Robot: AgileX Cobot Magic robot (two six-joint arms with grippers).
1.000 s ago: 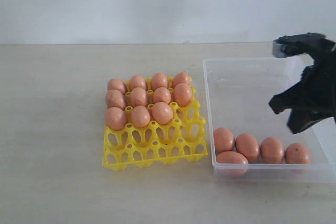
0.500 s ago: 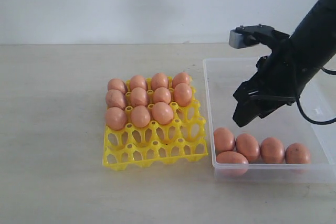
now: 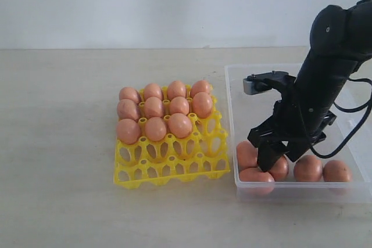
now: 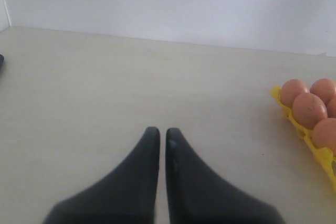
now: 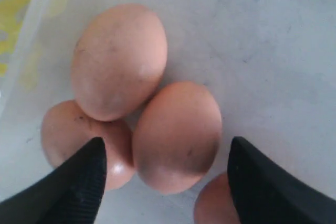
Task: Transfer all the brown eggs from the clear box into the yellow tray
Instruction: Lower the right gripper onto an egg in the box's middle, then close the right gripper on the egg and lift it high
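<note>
Several brown eggs (image 3: 154, 107) fill the back rows of the yellow tray (image 3: 174, 164). More brown eggs (image 3: 308, 168) lie along the front wall of the clear box (image 3: 232, 103). My right gripper (image 3: 278, 158) is low inside the box, over the eggs at its front left. In the right wrist view this gripper (image 5: 166, 148) is open, with one egg (image 5: 177, 129) between its fingertips (image 5: 94, 153), not gripped. Two more eggs (image 5: 118, 59) press against that egg. My left gripper (image 4: 163, 130) is shut and empty above bare table, left of the tray's edge (image 4: 307, 135).
The tray's two front rows of cups (image 3: 168, 169) hold nothing. The back half of the box floor (image 3: 261, 94) is bare. The box's left wall stands close to the tray's right side. A cable (image 3: 349, 135) loops off the right arm above the box.
My right arm has swung in from the right edge and dropped down to the eggs at the box's front left. Its jaws have opened wide. The eggs in the tray have not moved.
</note>
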